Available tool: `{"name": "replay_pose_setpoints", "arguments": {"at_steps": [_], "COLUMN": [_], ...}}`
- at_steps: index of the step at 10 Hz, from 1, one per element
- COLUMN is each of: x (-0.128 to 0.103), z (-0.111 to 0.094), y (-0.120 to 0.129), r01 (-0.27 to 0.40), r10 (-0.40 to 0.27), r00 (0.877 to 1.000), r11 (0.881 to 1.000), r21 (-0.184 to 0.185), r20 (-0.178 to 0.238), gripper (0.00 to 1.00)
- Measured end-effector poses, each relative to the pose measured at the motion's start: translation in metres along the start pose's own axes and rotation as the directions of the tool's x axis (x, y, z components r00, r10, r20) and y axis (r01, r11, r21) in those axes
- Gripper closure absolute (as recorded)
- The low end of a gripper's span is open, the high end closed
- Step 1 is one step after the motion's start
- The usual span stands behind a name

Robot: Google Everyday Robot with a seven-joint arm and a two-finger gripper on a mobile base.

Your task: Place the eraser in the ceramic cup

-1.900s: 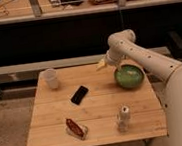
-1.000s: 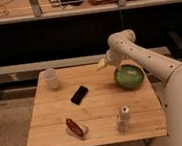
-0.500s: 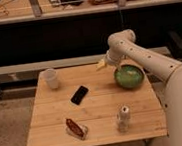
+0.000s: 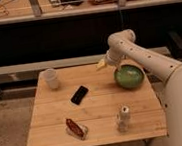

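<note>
Nothing has moved since a moment ago: my arm (image 4: 144, 60) and all the things on the table (image 4: 103, 107) sit just where they were. My hand (image 4: 102, 64) hangs over the back edge of the table, just to the left of the green bowl (image 4: 129, 77). It is spread wide open. My arm comes in from the right side and bends above the bowl.

The eraser (image 4: 79, 94) lies flat on the wood near the middle of the table, a bit to the left, and it is turned at a slant. It is well apart from my hand. The ceramic cup (image 4: 50, 78) stands upright near the back left corner. The eraser is near it, in front and to the right, and the two do not touch.

A red-brown and white packet (image 4: 75, 128) lies near the front edge, in front of the eraser. A silvery can (image 4: 123, 118) stands upright to the right of the packet, in front of the bowl.
</note>
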Motion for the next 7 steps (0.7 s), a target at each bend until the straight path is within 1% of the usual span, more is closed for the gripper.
{"name": "replay_pose_setpoints", "arguments": {"at_steps": [1,2,3,4,5,6,7], "x": [0.000,0.001,0.002,0.001,0.001,-0.004,-0.007], "z": [0.002,0.007,0.015,0.025,0.033,0.042,0.048], "y": [-0.004,-0.017,-0.040,-0.067,-0.084,-0.106,-0.121], "r01": [-0.013,-0.016,-0.023,-0.046,-0.080,-0.132,-0.169], "r10": [0.014,0.017,0.026,0.053,0.090,0.147,0.187], "r00": [1.000,0.999,0.998,0.996,0.993,0.984,0.977], "r11": [1.000,0.999,0.998,0.994,0.989,0.981,0.973], "r21": [-0.021,-0.036,-0.059,-0.099,-0.125,-0.144,-0.160], "r20": [0.016,0.033,0.053,0.074,0.082,0.100,0.107], "gripper": [0.20,0.20,0.20,0.20,0.20,0.20,0.20]}}
